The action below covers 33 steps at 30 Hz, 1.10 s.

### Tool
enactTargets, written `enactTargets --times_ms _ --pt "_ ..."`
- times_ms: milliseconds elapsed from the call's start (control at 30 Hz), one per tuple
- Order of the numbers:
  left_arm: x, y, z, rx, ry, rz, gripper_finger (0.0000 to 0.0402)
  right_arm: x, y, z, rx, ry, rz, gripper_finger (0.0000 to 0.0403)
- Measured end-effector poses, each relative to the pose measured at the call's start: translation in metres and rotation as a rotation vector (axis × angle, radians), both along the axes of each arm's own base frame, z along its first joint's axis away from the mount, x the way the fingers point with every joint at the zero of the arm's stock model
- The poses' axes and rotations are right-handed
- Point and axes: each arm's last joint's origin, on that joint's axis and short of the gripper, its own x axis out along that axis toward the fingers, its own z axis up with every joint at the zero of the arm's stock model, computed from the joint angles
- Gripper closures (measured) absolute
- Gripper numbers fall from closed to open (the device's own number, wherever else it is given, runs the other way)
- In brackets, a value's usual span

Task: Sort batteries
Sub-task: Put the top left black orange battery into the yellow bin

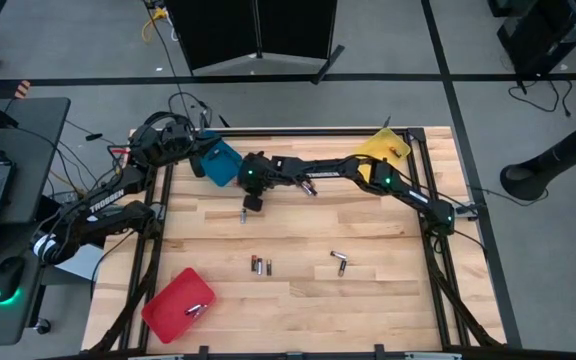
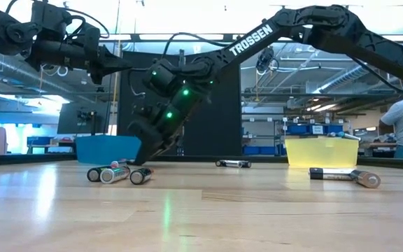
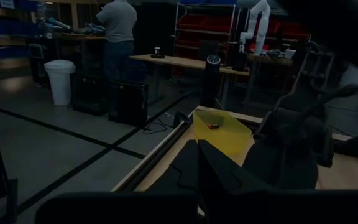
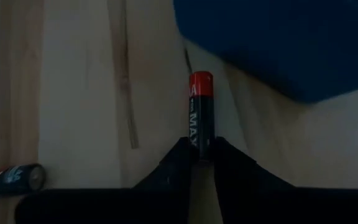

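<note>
My right gripper [image 1: 249,206] reaches across the table to a spot just in front of the blue tray [image 1: 223,160] and is shut on a black battery with a red end [image 4: 201,118]. Other batteries lie loose on the wood: three together, a pair, and one beside my right arm [image 1: 308,187]. A further battery [image 4: 11,179] shows in the right wrist view. My left gripper [image 3: 197,165] hangs shut and level at the far left, over the blue tray, holding nothing. My right gripper pinches the near end of the battery's black body [image 4: 201,148] between its two fingertips. The fingers slant down from the table's right and lie along the battery, whose red end [image 4: 200,82] points away from them. Whether it rests on the wood, I cannot tell.
A yellow tray [image 1: 383,148] stands at the far right corner and a red tray [image 1: 176,303] at the near left, with a battery [image 1: 194,310] in it. Open wood lies between the loose batteries. A person stands in the room beyond the table [image 3: 118,25].
</note>
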Motion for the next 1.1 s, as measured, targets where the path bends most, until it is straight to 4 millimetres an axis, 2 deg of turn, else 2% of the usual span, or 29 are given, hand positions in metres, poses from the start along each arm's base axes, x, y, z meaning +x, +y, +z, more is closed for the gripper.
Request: enactTargets --times_ms 200,367,633,700,833,900,1033,1100 --pt "0.0 0.0 0.0 0.005 0.001 0.0 0.0394 -0.011 0.003 0.022 0.022 0.057 -0.014 0.0347" --pt "0.0 0.0 0.0 0.007 0.0 0.0 0.0394 -0.022 0.006 0.071 -0.016 0.043 -0.051 0.0347" --pt "0.0 0.0 0.003 0.034 -0.016 0.0 0.0394 -0.05 0.018 0.135 -0.073 0.058 -0.127 0.0347" --pt "0.0 0.0 0.003 0.035 -0.015 0.0 0.0394 -0.057 0.022 0.146 -0.09 0.082 -0.153 0.0347" --pt "0.0 0.0 0.004 0.039 -0.018 0.001 0.0394 -0.07 0.026 0.156 -0.103 0.14 -0.2 0.0347" --pt "0.0 0.0 0.004 0.047 -0.023 0.0 0.0394 -0.078 0.027 0.154 -0.108 0.181 -0.23 0.0347" --pt "0.0 0.0 0.005 0.054 -0.028 0.0 0.0394 -0.101 0.022 0.121 -0.059 0.301 -0.302 0.0347" --pt "0.0 0.0 0.005 0.053 -0.027 0.0 0.0394 -0.118 0.022 0.112 -0.036 0.321 -0.345 0.0347"
